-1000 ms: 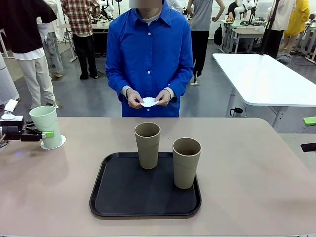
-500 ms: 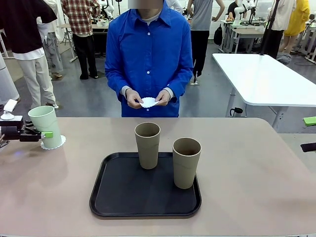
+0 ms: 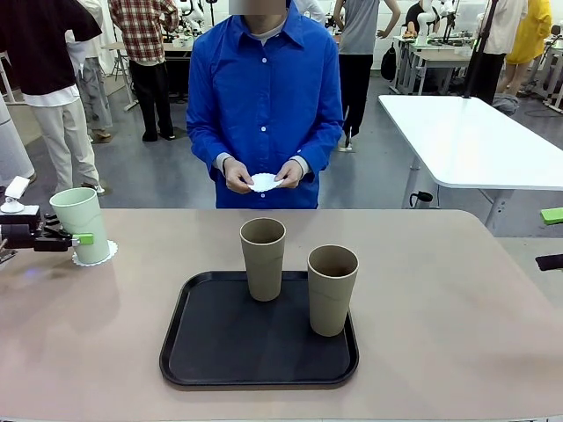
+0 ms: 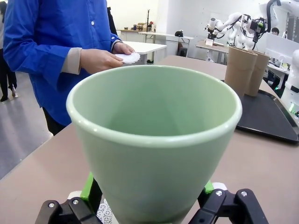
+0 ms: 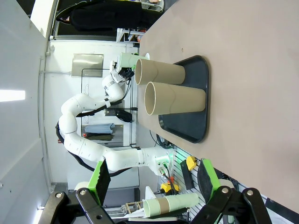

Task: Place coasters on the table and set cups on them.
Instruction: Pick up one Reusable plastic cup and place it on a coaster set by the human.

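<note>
Left gripper (image 4: 148,187) jaws wide, straddling green cup (image 3: 79,224) low down, no squeeze evident | right gripper (image 5: 154,177) open, empty | green cup on coaster (image 3: 104,257) at far-left of table (image 3: 457,308) | rear tan cup (image 3: 263,259) and front tan cup (image 3: 332,290) upright on tray (image 3: 202,352) | spare coaster (image 3: 265,182) in person's hands | handling: cups likely light, rigid, matte; side grip mid-wall; coasters flimsy, shift easily

The mint cup (image 4: 154,140) hides most of the coaster (image 4: 106,213) under it.
</note>
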Tool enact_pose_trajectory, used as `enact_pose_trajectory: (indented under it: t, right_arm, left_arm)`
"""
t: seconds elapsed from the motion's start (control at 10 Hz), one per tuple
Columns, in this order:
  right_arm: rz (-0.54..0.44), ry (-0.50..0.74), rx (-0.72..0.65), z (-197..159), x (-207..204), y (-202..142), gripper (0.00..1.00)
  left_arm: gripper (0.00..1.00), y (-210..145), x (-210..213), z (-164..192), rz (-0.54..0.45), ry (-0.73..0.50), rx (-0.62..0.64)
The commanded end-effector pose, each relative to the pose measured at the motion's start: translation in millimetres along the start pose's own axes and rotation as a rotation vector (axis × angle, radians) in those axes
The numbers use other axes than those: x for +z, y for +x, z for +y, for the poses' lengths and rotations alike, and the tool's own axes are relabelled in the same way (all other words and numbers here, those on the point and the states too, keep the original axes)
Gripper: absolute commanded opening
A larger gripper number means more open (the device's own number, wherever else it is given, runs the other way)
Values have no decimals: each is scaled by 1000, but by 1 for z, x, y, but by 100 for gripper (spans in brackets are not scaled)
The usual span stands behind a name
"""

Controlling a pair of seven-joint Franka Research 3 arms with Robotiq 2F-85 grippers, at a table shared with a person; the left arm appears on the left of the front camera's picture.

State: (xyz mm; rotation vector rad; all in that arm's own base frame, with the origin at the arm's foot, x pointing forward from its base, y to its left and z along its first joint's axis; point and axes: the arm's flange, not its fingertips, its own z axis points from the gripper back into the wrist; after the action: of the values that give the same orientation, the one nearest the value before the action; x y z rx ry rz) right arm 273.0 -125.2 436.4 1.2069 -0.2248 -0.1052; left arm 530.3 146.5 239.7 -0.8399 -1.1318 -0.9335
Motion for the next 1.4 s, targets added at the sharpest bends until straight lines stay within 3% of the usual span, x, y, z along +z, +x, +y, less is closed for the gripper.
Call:
enact_pose_trajectory:
  t: [0.0, 1.3]
  right_arm:
    - [-5, 22, 15, 1, -1, 2, 100]
    - [-5, 22, 15, 1, -1, 2, 100]
  left_arm:
    - [100, -3, 2, 3, 3, -18, -22]
    - [100, -5, 9, -2, 61, -42, -47]
